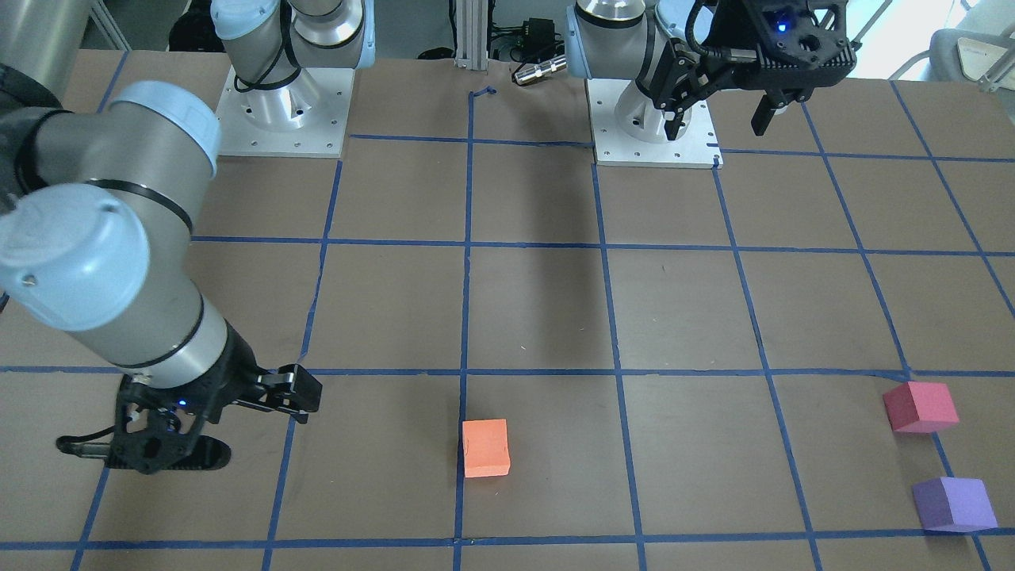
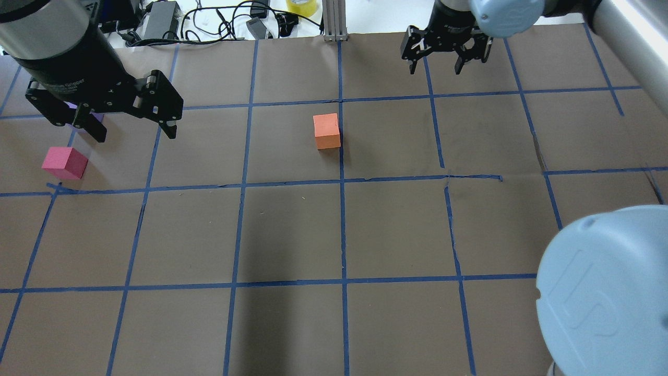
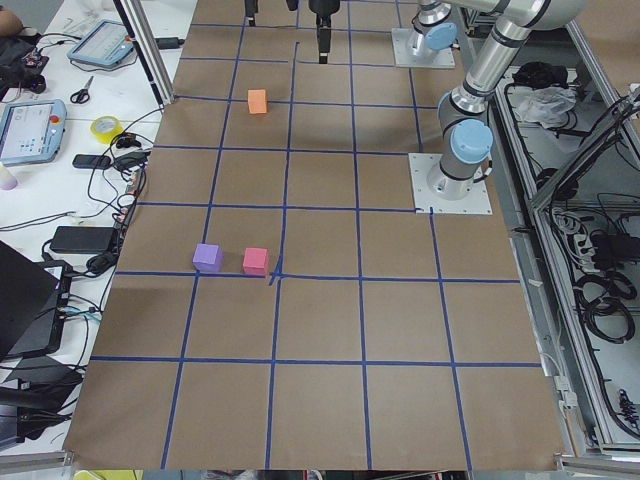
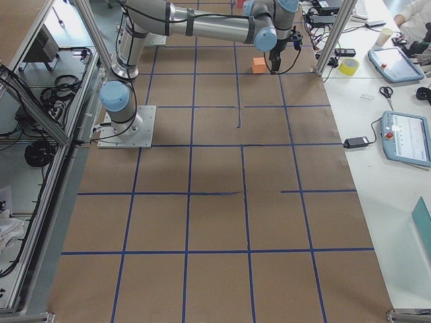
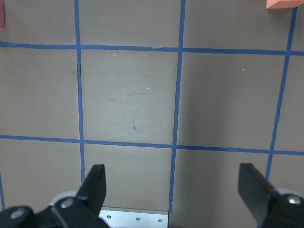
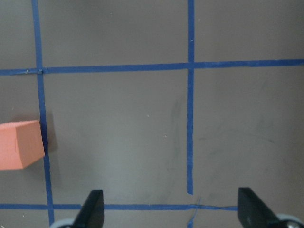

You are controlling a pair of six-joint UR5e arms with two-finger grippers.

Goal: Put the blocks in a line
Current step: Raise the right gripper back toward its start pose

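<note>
The orange block sits on a blue tape line at mid-table. It also shows at the left edge of the right wrist view. The red-pink block and the purple block sit close together on my left side. In the overhead view the purple block is almost hidden behind my left gripper. That left gripper is open, empty and raised high. My right gripper is open and empty, well above the table, apart from the orange block.
The brown table carries a blue tape grid. The two arm base plates stand at the robot's side. A metal post, cables and a tape roll lie along the far edge.
</note>
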